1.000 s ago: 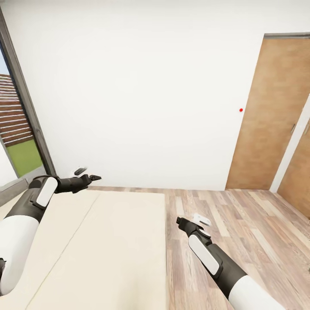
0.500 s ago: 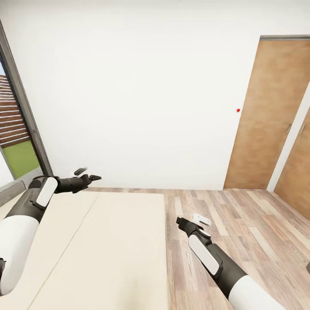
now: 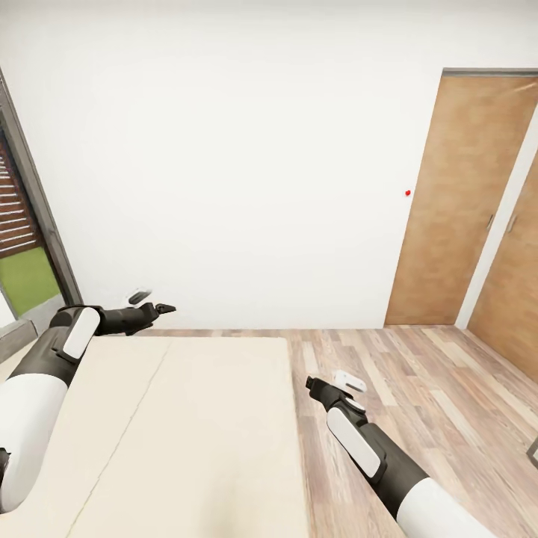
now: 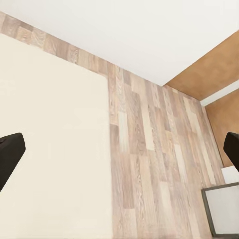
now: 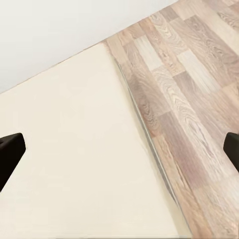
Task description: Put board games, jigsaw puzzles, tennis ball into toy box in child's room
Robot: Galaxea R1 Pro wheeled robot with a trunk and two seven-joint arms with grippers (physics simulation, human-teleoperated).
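Note:
The bed (image 3: 187,433) with its beige two-part mattress lies below me, and its top is bare. The board games, jigsaw puzzles, tennis ball, toy box and table are out of view. My left gripper (image 3: 153,302) hangs open over the bed's far left corner, near the wall. My right gripper (image 3: 330,382) is open above the wood floor, just off the bed's right edge. In the left wrist view the gripper (image 4: 119,152) has its fingertips spread wide with nothing between them. The right wrist view shows the same of the right gripper (image 5: 119,149), over the mattress edge (image 5: 149,134).
A white wall (image 3: 239,164) faces me, with a window (image 3: 22,254) at the left. At the right are a brown wooden door (image 3: 456,202) and a second one (image 3: 519,284). Wood floor (image 3: 418,403) runs right of the bed. A grey-framed corner (image 4: 219,209) pokes in.
The whole picture has slid left, so the camera has turned right: less window, more of the doors. Both arms hold the same pose in the view.

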